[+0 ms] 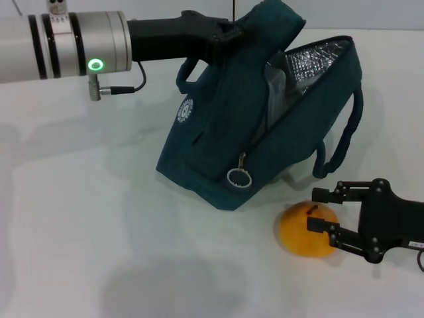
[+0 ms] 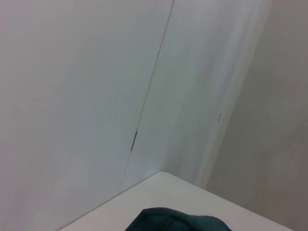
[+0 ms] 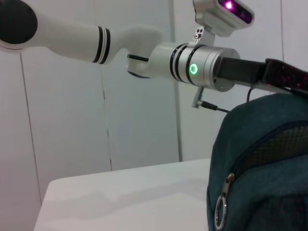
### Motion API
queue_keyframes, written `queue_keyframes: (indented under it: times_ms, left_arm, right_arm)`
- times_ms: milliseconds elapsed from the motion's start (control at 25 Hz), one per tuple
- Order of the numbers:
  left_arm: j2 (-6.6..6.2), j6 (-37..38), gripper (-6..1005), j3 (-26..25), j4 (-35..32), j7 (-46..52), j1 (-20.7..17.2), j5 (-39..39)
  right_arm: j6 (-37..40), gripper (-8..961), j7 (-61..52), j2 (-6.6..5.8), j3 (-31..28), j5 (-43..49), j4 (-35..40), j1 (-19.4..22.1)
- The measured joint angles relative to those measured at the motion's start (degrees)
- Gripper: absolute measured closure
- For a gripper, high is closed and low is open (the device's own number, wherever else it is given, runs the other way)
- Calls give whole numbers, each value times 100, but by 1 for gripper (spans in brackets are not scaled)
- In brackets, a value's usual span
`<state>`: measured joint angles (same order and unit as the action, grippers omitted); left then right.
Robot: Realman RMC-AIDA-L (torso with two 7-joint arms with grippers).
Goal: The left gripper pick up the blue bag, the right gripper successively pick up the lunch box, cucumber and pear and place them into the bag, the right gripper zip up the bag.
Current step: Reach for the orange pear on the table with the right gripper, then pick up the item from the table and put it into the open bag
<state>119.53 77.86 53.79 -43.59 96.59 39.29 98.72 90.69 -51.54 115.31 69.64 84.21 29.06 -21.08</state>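
Right gripper (image 1: 326, 211): low at about 4 o'clock on the table, fingers spread, one on each side of the far edge of the pear; not yet pressed onto it as far as the head view shows.
Pear (image 1: 307, 229): round and orange-yellow, lying on the table just beside the bag's lower corner, toward 5 o'clock from the bag.
Left gripper (image 1: 222, 33): at 12 o'clock, at the bag's top, which hangs from it; its fingers pinch the fabric.
Blue bag (image 1: 265, 112): held up and tilted, far corner lifted, near corner resting on the table; mouth open toward 1 o'clock with silver lining showing. Lunch box and cucumber are not visible, likely inside already.
Zipper ring (image 1: 239, 177): hangs at the bag's near end, toward 6 o'clock, zip undone.
Risk, pear: being round, it may roll off toward 7 o'clock if one finger touches first, or squirt out under an off-centre squeeze.
Risk, bag: the carry handle (image 1: 344, 142) loops between pear and mouth; a low lift could snag it and drag the bag.
Open room: the table (image 1: 79, 232) is bare from 6 to 9 o'clock; its far edge runs close behind the bag at 12 to 1 o'clock.
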Motion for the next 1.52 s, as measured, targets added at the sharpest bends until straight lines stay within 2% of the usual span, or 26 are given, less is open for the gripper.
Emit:
queue_keyframes:
  times_ms: [520,720,1160,1360,1520]
  left_arm:
    - [-1,1,923,0,0,0,29,-2]
    - [-1,1,922,0,0,0,40,-2]
    - [-1,1,920,9,0,0,51,-2]
    - [-1,1,920,9,0,0,53,-2]
    - [-1,1,919,9,0,0,52,-2]
  right_arm:
    - [-116,662,2,0,165,-19,-15,-80]
    - [-208,788,-2,0,165,-15,-15,-102]
    - [-326,899,-21,0,157,-25,-15,-156]
    - [-308,907,63,0,108,-51,-12,-163]
    - [-44,914,386,-1,-106,-405,0,-26]
